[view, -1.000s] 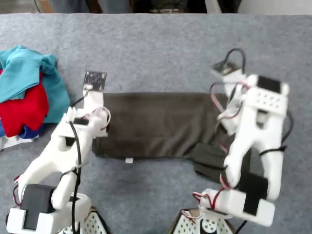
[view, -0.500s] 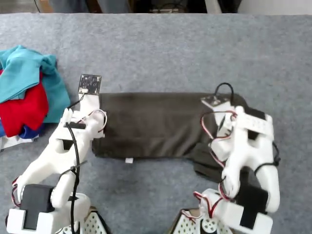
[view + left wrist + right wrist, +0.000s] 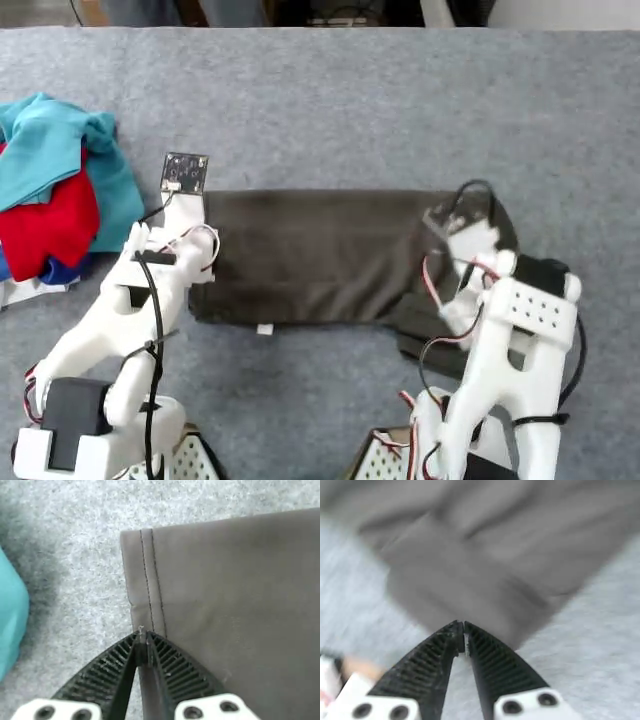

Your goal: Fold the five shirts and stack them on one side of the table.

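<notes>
A dark grey-brown shirt (image 3: 310, 255) lies folded into a long band across the middle of the table. One sleeve (image 3: 430, 325) sticks out toward the front at its right end. My left gripper (image 3: 198, 222) sits at the shirt's left end, shut on the stitched hem (image 3: 147, 605); the jaws pinch the hem edge at my left gripper (image 3: 142, 636). My right gripper (image 3: 452, 240) hangs over the shirt's right end. In its wrist view the right gripper (image 3: 464, 629) is shut above the blurred shirt (image 3: 485, 555), with nothing seen between its fingers.
A loose pile of shirts lies at the table's left edge: teal (image 3: 50, 140) on top, red (image 3: 45, 225) below it, blue (image 3: 60, 270) underneath. The teal cloth (image 3: 10, 625) is close to the left gripper. Bare grey tabletop (image 3: 330, 100) stretches behind the shirt.
The right arm has drawn back toward the table's front, and its gripper dropped lower over the shirt's right end. The left arm shifted slightly at first, then stayed still.
</notes>
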`<state>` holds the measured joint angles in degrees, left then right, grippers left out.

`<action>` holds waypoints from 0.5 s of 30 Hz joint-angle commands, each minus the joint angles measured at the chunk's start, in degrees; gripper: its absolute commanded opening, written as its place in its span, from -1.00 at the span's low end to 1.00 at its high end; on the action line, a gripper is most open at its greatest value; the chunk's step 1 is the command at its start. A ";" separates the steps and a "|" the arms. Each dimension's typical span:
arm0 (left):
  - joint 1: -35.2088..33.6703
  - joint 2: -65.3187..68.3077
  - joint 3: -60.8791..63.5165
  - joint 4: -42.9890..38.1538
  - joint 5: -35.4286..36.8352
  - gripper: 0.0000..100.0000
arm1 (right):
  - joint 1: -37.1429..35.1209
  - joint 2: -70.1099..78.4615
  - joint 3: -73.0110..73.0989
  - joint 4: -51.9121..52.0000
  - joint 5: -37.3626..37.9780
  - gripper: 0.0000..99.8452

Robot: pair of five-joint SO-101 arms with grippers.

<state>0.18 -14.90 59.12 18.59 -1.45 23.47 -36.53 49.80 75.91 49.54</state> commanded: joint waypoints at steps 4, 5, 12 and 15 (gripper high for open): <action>-0.48 -0.44 -0.57 -0.88 0.00 -0.94 | 0.44 11.21 -6.81 -12.40 -5.45 -0.97; -0.48 -0.44 -0.48 -0.88 0.00 -0.94 | 0.44 13.76 -6.81 -14.15 -5.45 -0.97; -0.48 -0.44 -0.48 -0.70 0.09 -0.94 | 0.79 20.79 -5.32 -15.82 -5.10 -0.97; -0.48 -0.44 -0.48 -0.70 0.09 -0.94 | 0.79 19.74 -3.47 -15.82 -5.10 -0.97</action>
<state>0.18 -14.90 59.12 18.59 -1.45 23.47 -16.04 45.85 60.70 44.70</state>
